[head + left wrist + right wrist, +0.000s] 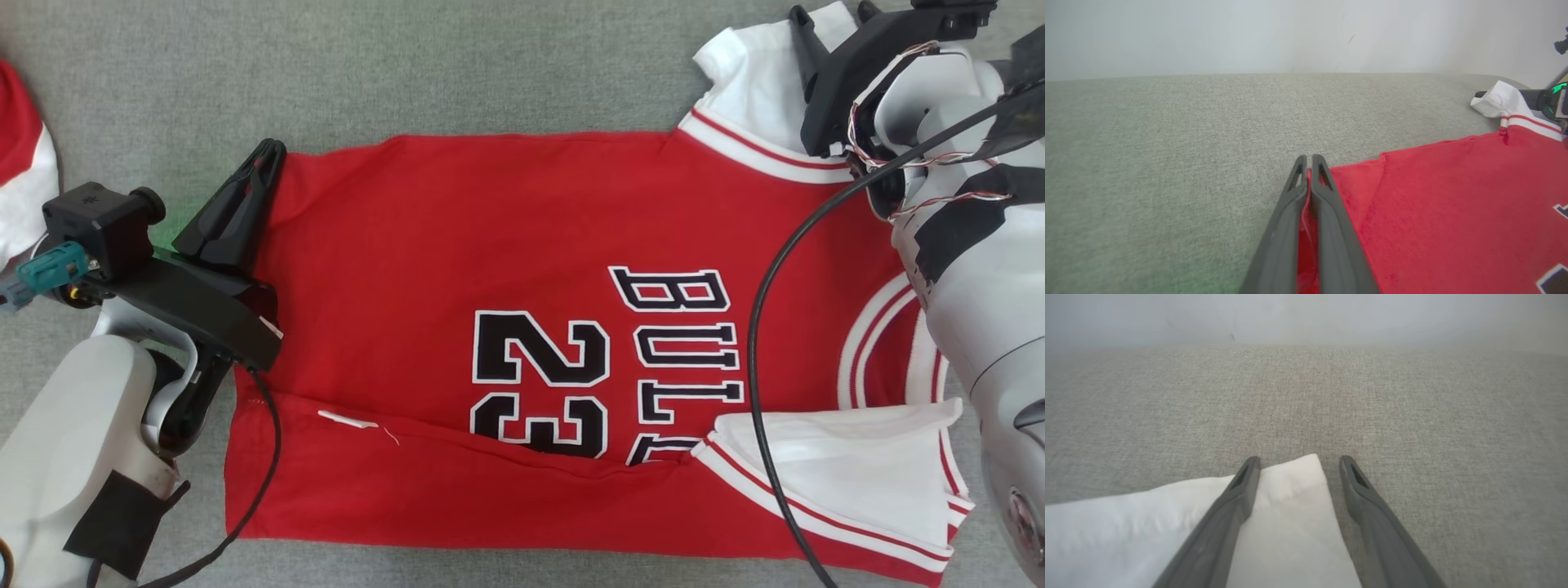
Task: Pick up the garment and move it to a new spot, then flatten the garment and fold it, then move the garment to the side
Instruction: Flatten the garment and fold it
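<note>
Left hand pinching jersey hem; right hand spread, arm hiding collar.

the garment is lying flat on the surface, left pincer gripping its far left corner, right pincer sitting at its far right sleeve.

matt cloth jersey on coarse woven fabric surface.

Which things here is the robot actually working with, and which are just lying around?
Job: red jersey; left gripper, shut on its hem; right gripper, open over the white sleeve.
Lying about: red-and-white cloth at the left edge.
</note>
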